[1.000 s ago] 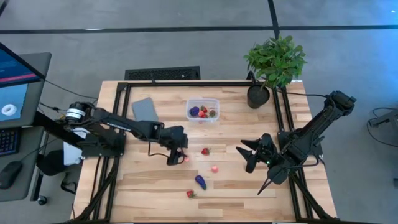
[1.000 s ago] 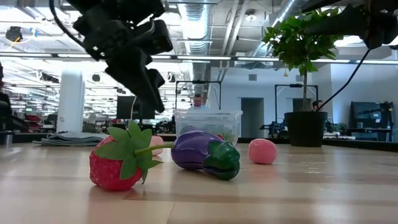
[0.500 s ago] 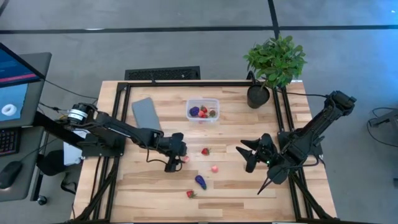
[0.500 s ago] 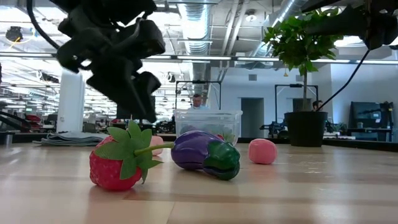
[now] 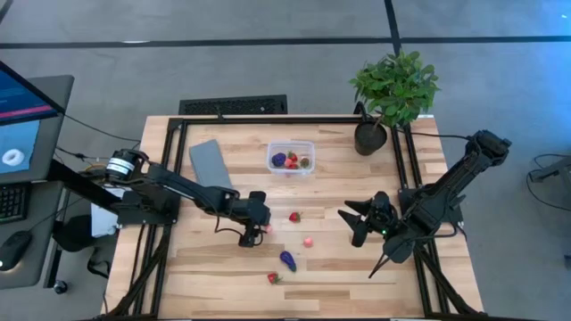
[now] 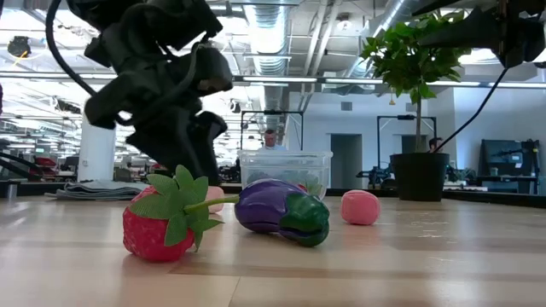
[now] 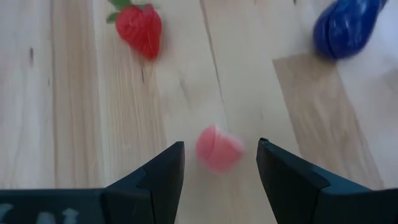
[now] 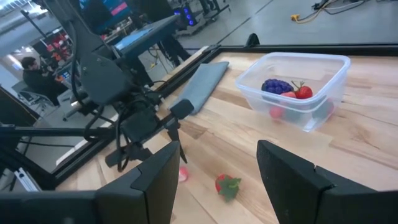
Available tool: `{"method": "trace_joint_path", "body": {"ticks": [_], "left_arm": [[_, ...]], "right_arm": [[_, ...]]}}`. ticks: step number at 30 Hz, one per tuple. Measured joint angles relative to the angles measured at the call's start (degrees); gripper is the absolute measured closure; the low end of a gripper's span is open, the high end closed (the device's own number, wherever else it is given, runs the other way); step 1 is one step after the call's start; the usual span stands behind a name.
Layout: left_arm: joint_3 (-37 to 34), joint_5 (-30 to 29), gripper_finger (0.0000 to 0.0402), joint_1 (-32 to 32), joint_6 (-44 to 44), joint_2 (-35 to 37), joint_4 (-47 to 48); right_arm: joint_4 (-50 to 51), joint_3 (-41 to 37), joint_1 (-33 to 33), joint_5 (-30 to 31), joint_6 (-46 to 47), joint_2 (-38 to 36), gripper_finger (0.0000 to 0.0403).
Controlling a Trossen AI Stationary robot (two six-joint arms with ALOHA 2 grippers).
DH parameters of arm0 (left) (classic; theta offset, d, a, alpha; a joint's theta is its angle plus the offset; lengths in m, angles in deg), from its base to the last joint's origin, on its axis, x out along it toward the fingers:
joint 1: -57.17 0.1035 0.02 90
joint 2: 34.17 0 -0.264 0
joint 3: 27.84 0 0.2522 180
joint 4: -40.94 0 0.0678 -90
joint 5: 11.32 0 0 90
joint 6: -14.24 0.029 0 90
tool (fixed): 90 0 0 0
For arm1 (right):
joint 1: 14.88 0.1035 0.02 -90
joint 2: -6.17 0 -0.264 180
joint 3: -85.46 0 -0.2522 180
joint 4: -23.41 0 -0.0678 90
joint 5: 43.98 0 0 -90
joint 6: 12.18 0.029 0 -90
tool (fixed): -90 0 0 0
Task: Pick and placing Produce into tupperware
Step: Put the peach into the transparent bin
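My left gripper (image 7: 221,144) is open and low over the table's middle. Its fingers stand on either side of a small pale pink piece (image 7: 218,149), which rests on the wood, and do not touch it. In the high view this gripper (image 5: 254,227) sits left of a strawberry (image 5: 294,217). A second pink piece (image 5: 308,241), a purple eggplant (image 5: 287,260) and another strawberry (image 5: 274,278) lie nearer the near edge. The clear tupperware (image 5: 291,159) holds several pieces. My right gripper (image 5: 357,223) waits open at the right, above the table.
A folded grey cloth (image 5: 210,160) lies left of the tupperware. A potted plant (image 5: 393,89) stands at the far right corner. In the low view the near strawberry (image 6: 158,226) and eggplant (image 6: 281,211) lie in front of the left gripper (image 6: 183,153).
My left gripper has come down toward the table and a little toward the near edge, closing in on the pale pink piece. The produce has stayed where it was.
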Motion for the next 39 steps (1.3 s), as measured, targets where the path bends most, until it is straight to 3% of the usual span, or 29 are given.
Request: {"method": "trace_joint_path", "body": {"ticks": [22, 39], "left_arm": [[-0.02, 0.89, 0.0212, -0.33, -1.06, -3.03, -2.39], [-0.04, -0.98, 0.0212, -0.31, -1.74, -3.0, -2.39]], "right_arm": [[1.07, 0.0, 0.0, 0.07, -0.05, 0.0, 0.0166], [1.02, 0.0, 0.0, 0.11, 0.46, 0.02, 0.0223]]}}
